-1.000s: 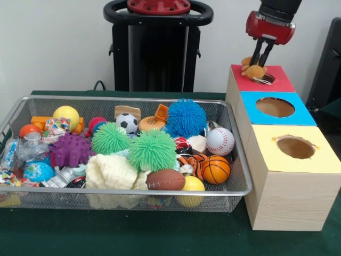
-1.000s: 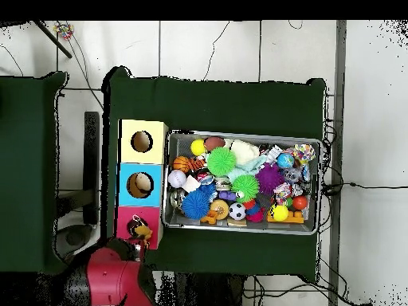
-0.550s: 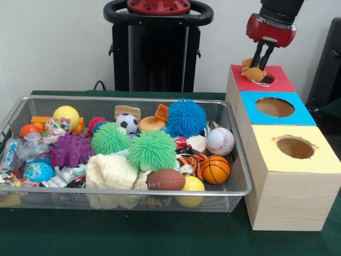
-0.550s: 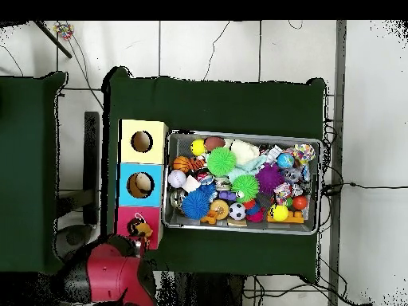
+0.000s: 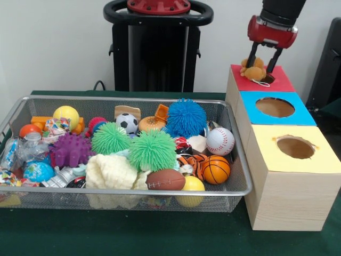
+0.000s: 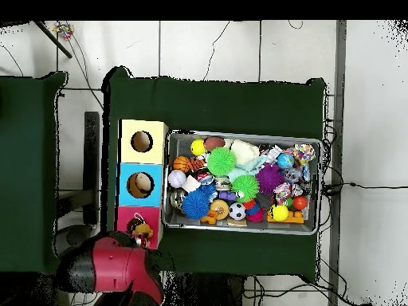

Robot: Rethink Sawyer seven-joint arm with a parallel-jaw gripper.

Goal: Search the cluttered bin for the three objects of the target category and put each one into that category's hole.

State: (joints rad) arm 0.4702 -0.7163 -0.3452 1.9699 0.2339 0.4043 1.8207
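Straddling plush toy (image 5: 253, 71) on red box (image 5: 277, 82): gripper (image 5: 262, 63), spread.

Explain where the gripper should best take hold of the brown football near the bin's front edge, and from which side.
Probably from above, across the football's narrow middle: it lies on its side on top of the pile, long axis along the bin's front rim, so its pointed ends would likely slip.

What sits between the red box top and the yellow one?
The blue box top, hole open, lies between the red box top and the yellow one. Both views show it; overhead the blue hole seems to hold something pale.
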